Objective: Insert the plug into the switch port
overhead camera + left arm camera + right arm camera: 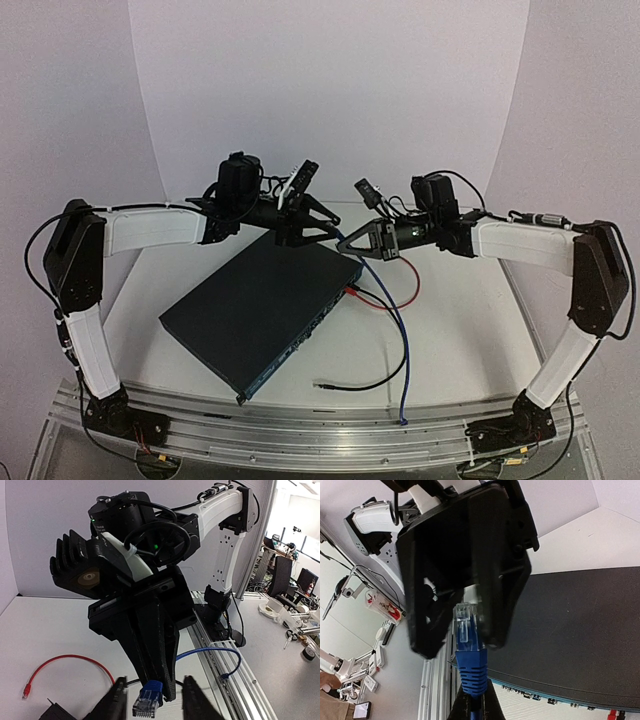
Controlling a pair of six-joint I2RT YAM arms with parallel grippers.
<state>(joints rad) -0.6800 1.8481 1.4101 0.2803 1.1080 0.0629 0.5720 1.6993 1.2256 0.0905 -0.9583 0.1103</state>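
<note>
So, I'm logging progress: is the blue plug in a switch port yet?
Out. The right gripper holds the blue plug in the air, its clear tip bare, off the switch.

In the right wrist view, the left claw (465, 565) fills the frame, close and blurred. The right claw (470, 707) is cut off by the bottom edge, just below the blue plug (467, 630). From overhead, the sockets (305, 340) on the switch (262, 312) are too small to tell apart.
</note>
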